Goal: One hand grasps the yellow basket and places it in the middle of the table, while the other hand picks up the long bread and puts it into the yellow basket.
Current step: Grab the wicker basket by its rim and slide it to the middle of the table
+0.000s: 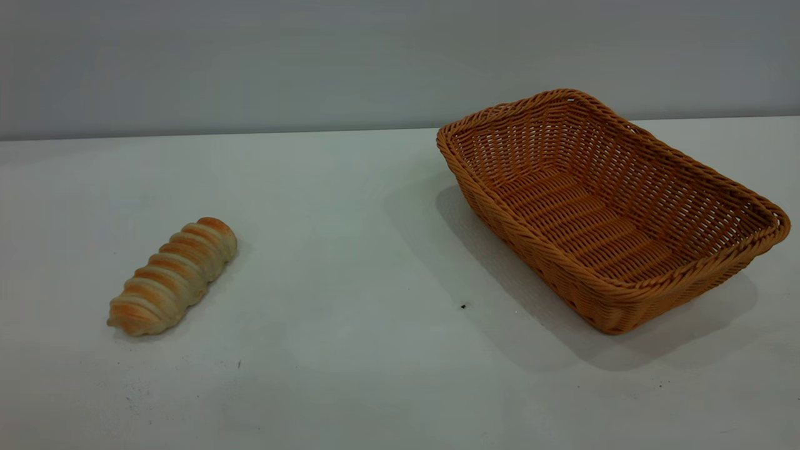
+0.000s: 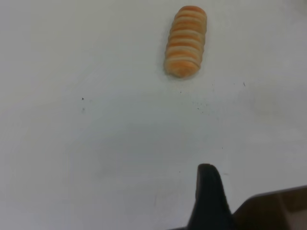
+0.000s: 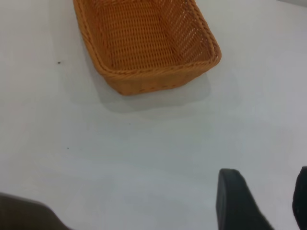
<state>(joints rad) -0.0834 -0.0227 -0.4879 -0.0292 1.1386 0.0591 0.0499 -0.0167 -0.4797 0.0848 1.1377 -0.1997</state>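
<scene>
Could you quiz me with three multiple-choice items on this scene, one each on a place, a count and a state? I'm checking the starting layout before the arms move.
1. Where on the table is the long bread, seen from outside?
A. left part
B. inside the basket
C. right of the basket

2. How many loaves show?
A. three
B. one
C. two

3. What does the yellow basket hold?
A. the loaf
B. a cloth
C. nothing

Answers:
1 A, the bread lies on bare tabletop, well left of the basket.
2 B, only one ridged loaf appears in any view.
3 C, the woven floor is bare in the exterior and right wrist views.
</scene>
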